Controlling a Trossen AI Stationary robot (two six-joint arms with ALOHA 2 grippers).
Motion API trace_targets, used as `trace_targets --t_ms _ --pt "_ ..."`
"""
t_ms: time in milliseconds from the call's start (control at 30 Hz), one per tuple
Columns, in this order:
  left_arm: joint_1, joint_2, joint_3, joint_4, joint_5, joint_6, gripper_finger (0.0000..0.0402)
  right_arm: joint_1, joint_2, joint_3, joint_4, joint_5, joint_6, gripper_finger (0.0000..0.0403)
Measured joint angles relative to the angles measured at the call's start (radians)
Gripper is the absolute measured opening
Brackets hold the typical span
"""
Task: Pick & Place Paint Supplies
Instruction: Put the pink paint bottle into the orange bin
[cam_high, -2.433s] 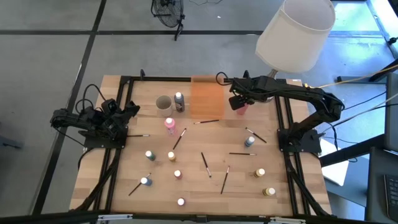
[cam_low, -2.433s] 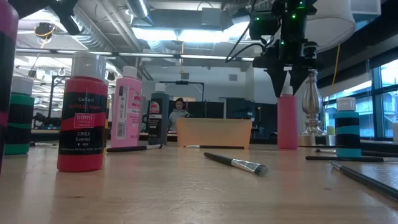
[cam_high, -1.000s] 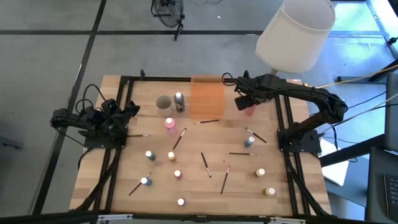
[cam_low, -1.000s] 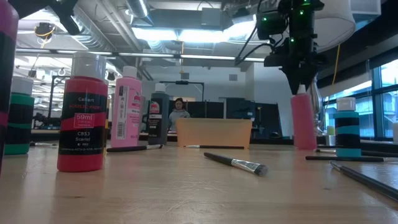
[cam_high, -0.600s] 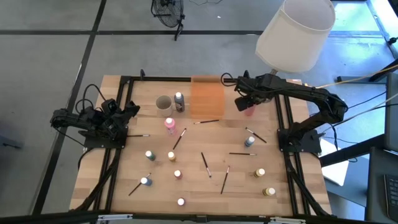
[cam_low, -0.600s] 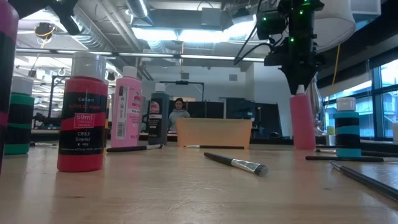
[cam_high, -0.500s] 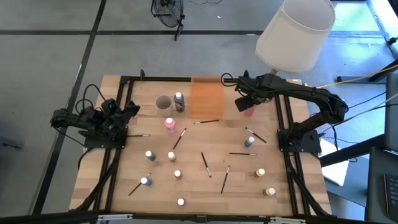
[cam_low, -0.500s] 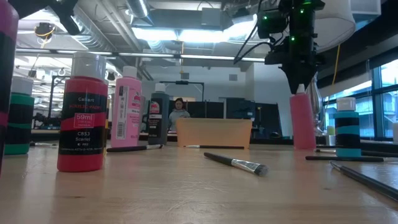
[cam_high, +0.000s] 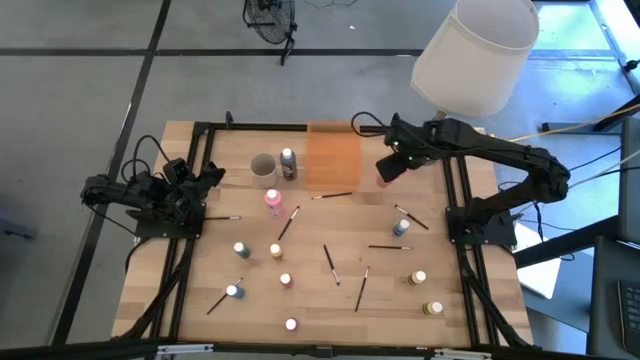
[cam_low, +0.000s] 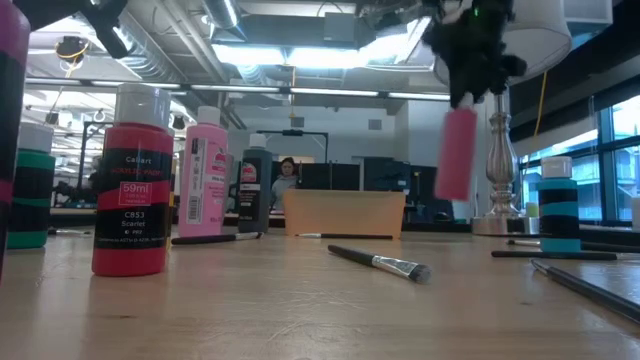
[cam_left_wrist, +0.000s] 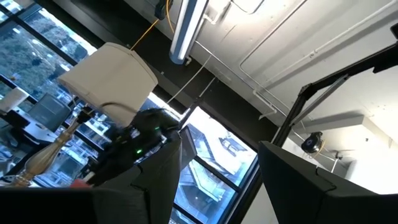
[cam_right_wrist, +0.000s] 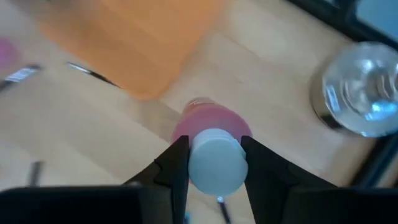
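Pink squeeze bottle (cam_low: 457, 153) hangs upper right, my right hand (cam_right_wrist: 214, 163) pinching its white cap; light, slick plastic, might swing.

My high camera looks straight down on the whole table (cam_high: 320, 300) and both arms. My low camera sits at tabletop height, close behind a red paint bottle (cam_low: 132, 180), facing level across the boards into the room. My left wrist camera points up at the ceiling and windows. My right wrist camera looks down on the orange tray (cam_right_wrist: 134, 37), which the high and low views share.
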Motion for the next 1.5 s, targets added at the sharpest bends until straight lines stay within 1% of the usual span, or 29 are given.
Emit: trace_targets --t_ms 233,367,500,733,867,1033,1133,1267,1500 --pt "0.000 0.000 0.000 0.000 -0.004 0.000 0.0210 0.076 0.000 0.219 -0.008 0.007 -0.017 0.0121" --pt "0.000 0.000 0.000 0.000 0.000 0.000 0.0210 0.089 0.014 0.303 0.047 0.011 -0.061 0.0121" --pt "0.000 0.000 0.000 0.001 0.000 0.000 0.0210 0.091 0.074 0.364 0.107 0.007 -0.139 0.0121" --pt "0.000 0.000 0.000 0.001 0.001 -0.001 0.0210 0.055 0.228 0.459 0.124 0.017 -0.254 0.0121" --pt "0.000 0.000 0.000 0.001 0.008 -0.004 0.0210 0.013 0.309 0.486 0.119 0.029 -0.308 0.0121" --pt "0.000 0.000 0.000 0.000 0.011 -0.038 0.0210 -0.070 0.394 0.493 0.108 0.007 -0.349 0.0121" --pt "0.000 0.000 0.000 -0.003 0.011 -0.044 0.0210 -0.108 0.429 0.493 0.114 0.006 -0.377 0.0121" --pt "0.000 0.000 0.000 -0.022 0.011 -0.045 0.0210 -0.152 0.467 0.493 0.143 -0.034 -0.401 0.0121" --pt "0.000 0.000 0.000 -0.040 -0.004 -0.045 0.0210 -0.201 0.524 0.493 0.191 -0.030 -0.448 0.0121"
